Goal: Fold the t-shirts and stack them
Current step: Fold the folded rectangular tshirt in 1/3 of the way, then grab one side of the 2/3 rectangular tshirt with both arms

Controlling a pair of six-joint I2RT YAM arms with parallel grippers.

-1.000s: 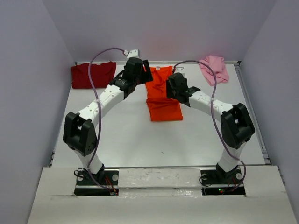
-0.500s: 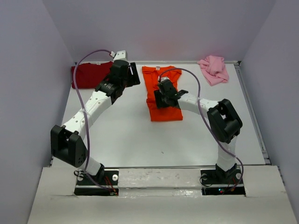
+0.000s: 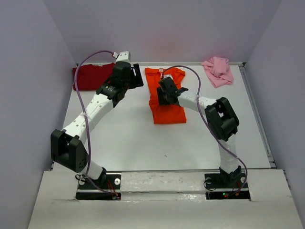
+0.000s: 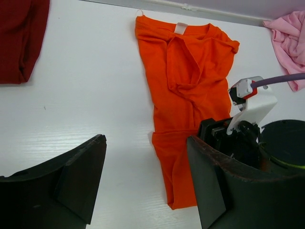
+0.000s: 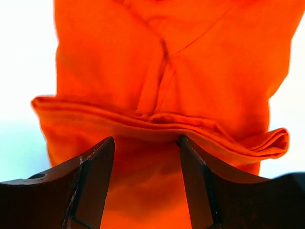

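- The bright orange cloth t-shirt [image 3: 167,112] lies folded into a narrow strip by the middle of the white worktop's [image 3: 133,138] far edge, collar toward that edge, with a raised ridge across its middle.
- My right gripper [image 5: 145,162] hovers low at that ridge, jaws spread, pinching nothing.
- My left gripper [image 4: 145,186] hangs spread and empty just left of the shirt.
- I judge the orange shirt's crosswise fold is in hand. Next I must pinch the ridge and carry it over squarely.
- The dark red cloth t-shirt [image 3: 93,77] sits in the far-left corner and the crumpled pale pink cloth t-shirt [image 3: 218,70] in the far-right, neither stacked.
- The small white neck tag [image 4: 181,27] shows no legible writing.
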